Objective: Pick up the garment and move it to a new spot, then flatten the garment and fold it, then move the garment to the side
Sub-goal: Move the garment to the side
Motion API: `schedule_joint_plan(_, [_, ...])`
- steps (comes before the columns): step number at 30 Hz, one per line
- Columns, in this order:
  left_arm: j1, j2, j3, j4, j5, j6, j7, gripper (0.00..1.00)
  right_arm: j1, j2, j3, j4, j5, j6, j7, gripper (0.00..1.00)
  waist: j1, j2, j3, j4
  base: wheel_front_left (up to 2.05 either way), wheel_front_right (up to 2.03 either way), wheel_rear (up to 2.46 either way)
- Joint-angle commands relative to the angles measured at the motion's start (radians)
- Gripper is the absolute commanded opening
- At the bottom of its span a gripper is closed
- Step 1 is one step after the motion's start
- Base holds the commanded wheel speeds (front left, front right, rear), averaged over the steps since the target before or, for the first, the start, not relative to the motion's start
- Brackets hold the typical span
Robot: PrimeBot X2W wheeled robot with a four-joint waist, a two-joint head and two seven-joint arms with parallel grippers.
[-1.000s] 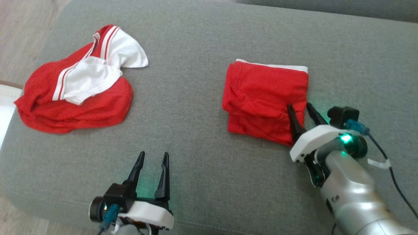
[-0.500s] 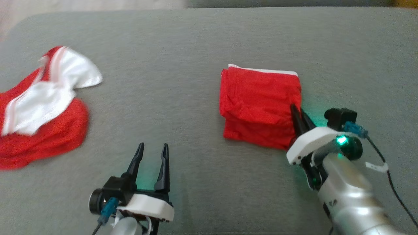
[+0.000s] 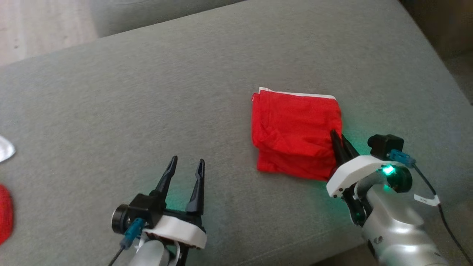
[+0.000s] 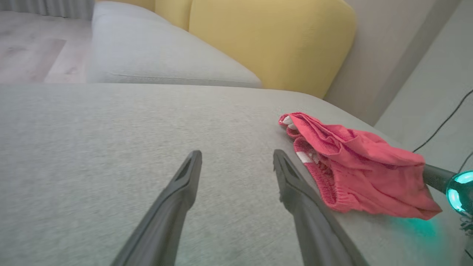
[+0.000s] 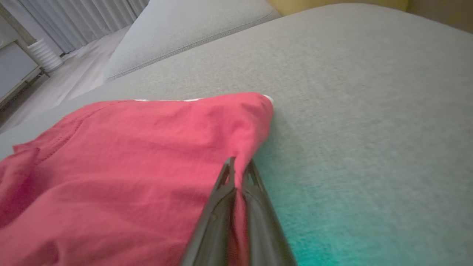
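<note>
head: garment [image 3: 295,133] looks folded already on the grey cushion [image 3: 147,92], right gripper [image 3: 338,133] pinched shut on its near right corner, left gripper [image 3: 187,160] idle, jaws apart | left wrist: nothing between the jaws, garment off right | right wrist: jaws clamped on red cloth, guessing only the move aside is left

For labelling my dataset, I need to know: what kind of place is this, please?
Probably a home living room. The red garment lies on a grey upholstered sofa seat, a yellow back cushion stands behind it, and there are pale curtains and a light wooden floor.
</note>
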State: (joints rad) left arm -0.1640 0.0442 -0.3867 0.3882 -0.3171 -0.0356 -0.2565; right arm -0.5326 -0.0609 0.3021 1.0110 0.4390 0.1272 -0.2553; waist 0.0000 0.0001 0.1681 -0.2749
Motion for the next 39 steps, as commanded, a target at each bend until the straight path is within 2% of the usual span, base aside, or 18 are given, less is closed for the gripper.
schedule_joint_plan(1, [-0.038, 0.006, 0.021, -0.021, 0.003, -0.002, -0.005, 1.00, -0.011, 0.011, 0.002, -0.018, -0.031, 0.003, -0.006, 0.00, 0.0000, -0.0001, 0.010, -0.024, 0.00, 0.00, 0.00])
schedule_joint_plan(6, [-0.047, 0.006, 0.013, -0.008, 0.017, -0.011, -0.005, 1.00, -0.092, -0.032, -0.067, 0.013, -0.125, 0.003, -0.006, 0.00, 0.0000, -0.0001, 0.041, 0.010, 0.00, 0.00, 0.00])
schedule_joint_plan(14, [-0.064, 0.006, 0.036, 0.004, 0.052, -0.021, -0.005, 1.00, -0.266, -0.208, -0.209, 0.122, -0.287, 0.003, -0.006, 0.00, 0.0000, -0.0001, 0.106, 0.110, 0.00, 0.00, 0.00])
schedule_joint_plan(15, [-0.064, 0.006, 0.036, 0.004, 0.052, -0.021, -0.005, 1.00, -0.266, -0.208, -0.209, 0.122, -0.287, 0.003, -0.006, 0.00, 0.0000, -0.0001, 0.106, 0.110, 0.00, 0.00, 0.00])
schedule_joint_plan(19, [-0.067, 0.006, 0.054, 0.000, 0.069, -0.026, -0.005, 1.00, -0.327, -0.315, -0.313, 0.183, -0.379, 0.003, -0.006, 0.00, 0.0000, -0.0001, 0.131, 0.149, 0.00, 0.00, 0.00])
schedule_joint_plan(22, [-0.068, 0.006, 0.065, -0.006, 0.075, -0.029, -0.005, 1.00, -0.353, -0.372, -0.401, 0.207, -0.432, 0.003, -0.006, 0.00, 0.0000, -0.0001, 0.142, 0.167, 0.00, 0.00, 0.00])
schedule_joint_plan(25, [-0.068, 0.006, 0.070, -0.010, 0.079, -0.032, -0.005, 1.00, -0.366, -0.402, -0.477, 0.213, -0.487, 0.003, -0.006, 0.00, 0.0000, -0.0001, 0.147, 0.175, 0.00, 0.00, 0.00])
schedule_joint_plan(28, [-0.071, 0.006, 0.074, -0.012, 0.077, -0.033, -0.005, 1.00, -0.372, -0.405, -0.538, 0.209, -0.540, 0.003, -0.006, 0.00, 0.0000, -0.0001, 0.150, 0.177, 0.00, 0.00, 0.00])
schedule_joint_plan(29, [-0.072, 0.006, 0.074, -0.012, 0.076, -0.032, -0.005, 1.00, -0.373, -0.404, -0.559, 0.207, -0.556, 0.003, -0.006, 0.28, 0.0000, -0.0001, 0.150, 0.177, 0.00, 0.00, 0.00])
schedule_joint_plan(30, [-0.073, 0.006, 0.074, -0.012, 0.075, -0.032, -0.005, 1.00, -0.374, -0.400, -0.583, 0.206, -0.567, 0.003, -0.005, 0.96, 0.0000, -0.0001, 0.151, 0.177, 0.00, 0.00, 0.00])
schedule_joint_plan(31, [-0.074, 0.006, 0.074, -0.013, 0.074, -0.031, -0.005, 1.00, -0.375, -0.398, -0.608, 0.199, -0.579, 0.003, -0.005, 1.00, 0.0000, -0.0001, 0.151, 0.177, 0.00, 0.00, 0.00])
schedule_joint_plan(35, [-0.077, 0.006, 0.076, -0.015, 0.066, -0.028, -0.005, 1.00, -0.368, -0.358, -0.676, 0.119, -0.633, 0.003, -0.006, 1.00, 0.0000, -0.0001, 0.147, 0.178, 0.00, 0.00, 0.00])
schedule_joint_plan(39, [-0.073, 0.006, 0.088, -0.018, 0.059, -0.018, -0.005, 1.00, -0.341, -0.252, -0.687, -0.014, -0.638, 0.003, -0.006, 1.00, 0.0000, -0.0001, 0.124, 0.188, 0.00, 0.00, 0.00])
